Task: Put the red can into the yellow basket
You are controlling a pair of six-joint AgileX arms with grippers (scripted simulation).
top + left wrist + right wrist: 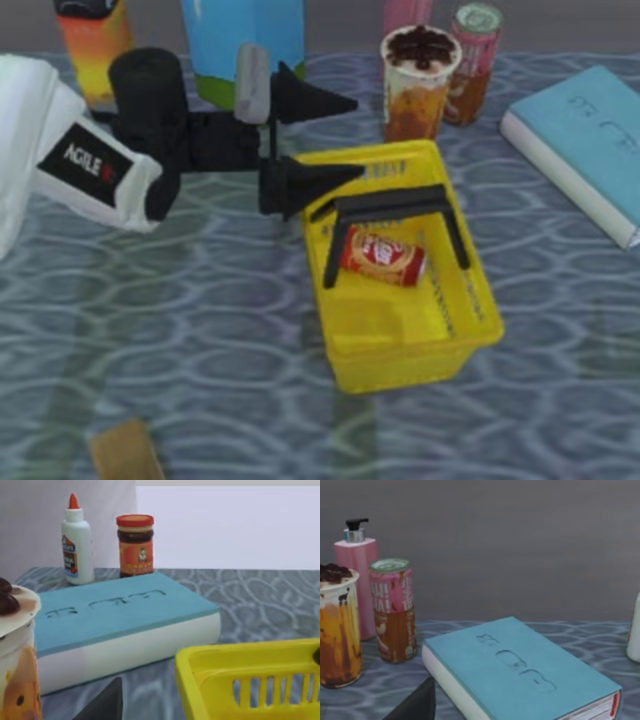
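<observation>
the red can (383, 257) lies on its side inside the yellow basket (470, 345), under the black handles (392, 210), so it looks delivered. the left gripper (340, 140) hovers at the basket's far-left corner, jaws spread, empty. right arm is out of the top view.

We see the red can (383, 257), with a white round logo and a yellow-orange band, against the yellow basket (470, 330), whose handles (395, 212) are black. Our left gripper's fingers (305, 185) are black too, on a white arm with a black label. The table (180, 330) is grey-blue with a pale looping pattern. The book (520, 672) is light blue, the slim can (392, 610) pink-red and green-topped.
</observation>
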